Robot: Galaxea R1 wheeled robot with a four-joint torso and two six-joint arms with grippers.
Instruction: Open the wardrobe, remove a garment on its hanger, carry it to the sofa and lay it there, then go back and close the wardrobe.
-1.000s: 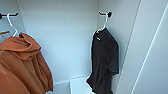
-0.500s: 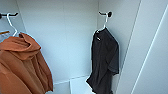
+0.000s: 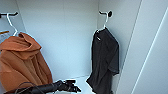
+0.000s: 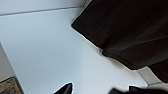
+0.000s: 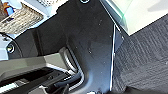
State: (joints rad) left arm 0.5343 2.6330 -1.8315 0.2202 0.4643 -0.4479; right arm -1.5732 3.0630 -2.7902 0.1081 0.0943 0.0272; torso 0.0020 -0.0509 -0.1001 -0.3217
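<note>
Since a second ago, our left arm has come into sight at the bottom of the head view, reaching into the open wardrobe [image 3: 75,37]; the clothes hang as before. Nearest to us, our left gripper [image 3: 72,87] hovers low over the white wardrobe floor, short of the shirt, its dark fingers [image 4: 65,88] spread apart and empty. Just beyond it, toward the right wall, the black shirt [image 3: 105,62] hangs limp on its white hanger [image 3: 105,23], hooked over a dark peg. To the left, well apart, an orange hooded top [image 3: 22,62] hangs on another hanger. We cannot tell how our right gripper's fingers stand.
</note>
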